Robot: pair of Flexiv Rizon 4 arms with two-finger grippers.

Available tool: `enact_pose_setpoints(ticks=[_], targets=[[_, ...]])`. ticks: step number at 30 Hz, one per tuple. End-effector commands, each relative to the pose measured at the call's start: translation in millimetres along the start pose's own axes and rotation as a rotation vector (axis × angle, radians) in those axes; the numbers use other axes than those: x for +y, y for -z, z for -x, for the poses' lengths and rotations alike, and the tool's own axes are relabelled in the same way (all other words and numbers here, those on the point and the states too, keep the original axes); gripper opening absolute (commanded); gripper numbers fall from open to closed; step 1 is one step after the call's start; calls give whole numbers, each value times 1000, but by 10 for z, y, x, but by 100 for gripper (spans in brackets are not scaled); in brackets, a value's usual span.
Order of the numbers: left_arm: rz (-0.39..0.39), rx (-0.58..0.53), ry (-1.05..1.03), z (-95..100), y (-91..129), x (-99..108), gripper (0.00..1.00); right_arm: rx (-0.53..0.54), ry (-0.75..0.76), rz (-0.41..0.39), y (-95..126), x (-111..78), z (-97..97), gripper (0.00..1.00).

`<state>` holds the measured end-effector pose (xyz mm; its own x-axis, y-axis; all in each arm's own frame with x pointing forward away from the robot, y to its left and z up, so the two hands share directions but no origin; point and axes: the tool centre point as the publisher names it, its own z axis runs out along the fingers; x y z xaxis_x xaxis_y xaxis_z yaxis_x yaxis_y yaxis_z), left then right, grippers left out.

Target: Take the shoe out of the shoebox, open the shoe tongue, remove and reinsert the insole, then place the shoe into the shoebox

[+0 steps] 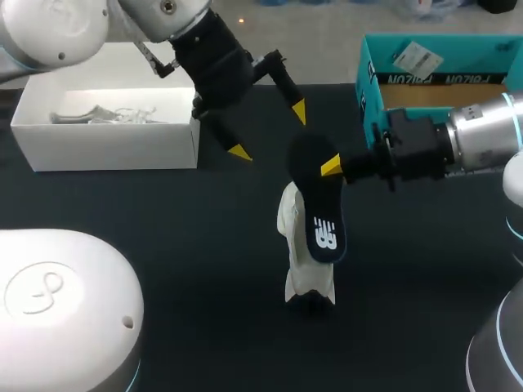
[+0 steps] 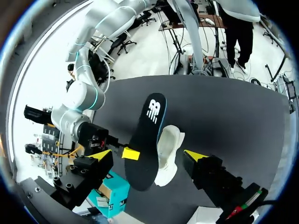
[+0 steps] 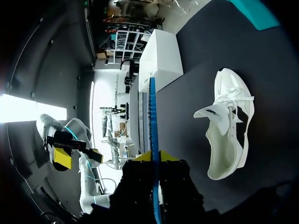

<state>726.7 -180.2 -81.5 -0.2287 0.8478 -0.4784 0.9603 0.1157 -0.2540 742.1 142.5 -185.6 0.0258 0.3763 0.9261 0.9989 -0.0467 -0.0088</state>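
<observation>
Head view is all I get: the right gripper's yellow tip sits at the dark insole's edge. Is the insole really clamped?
Observer: Yes. The right wrist view has the insole edge-on, both yellow tips of the right gripper pressing it from two sides.
Operator: The insole covers the shoe's opening for me. Tongue open?
Observer: The white shoe rests on the table, its tongue pulled outward, clear of the opening.
Operator: And the left gripper?
Observer: In the left wrist view the left gripper is open; the insole hangs ahead between its spread fingers, touching neither.
</observation>
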Motion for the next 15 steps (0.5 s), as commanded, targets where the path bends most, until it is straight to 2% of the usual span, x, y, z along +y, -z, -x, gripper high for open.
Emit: enact_pose_setpoints(ticks=[1, 2, 6, 15], targets=[[18, 476, -48, 58, 12, 52, 100, -7, 1, -12, -58, 69, -40, 0], [29, 501, -59, 59, 13, 63, 100, -5, 3, -12, -61, 78, -52, 0], [50, 483, -56, 69, 11, 96, 100, 10, 7, 0, -72, 119, -106, 0], [41, 484, -72, 141, -108, 131, 100, 32, 14, -9, -95, 127, -167, 0]])
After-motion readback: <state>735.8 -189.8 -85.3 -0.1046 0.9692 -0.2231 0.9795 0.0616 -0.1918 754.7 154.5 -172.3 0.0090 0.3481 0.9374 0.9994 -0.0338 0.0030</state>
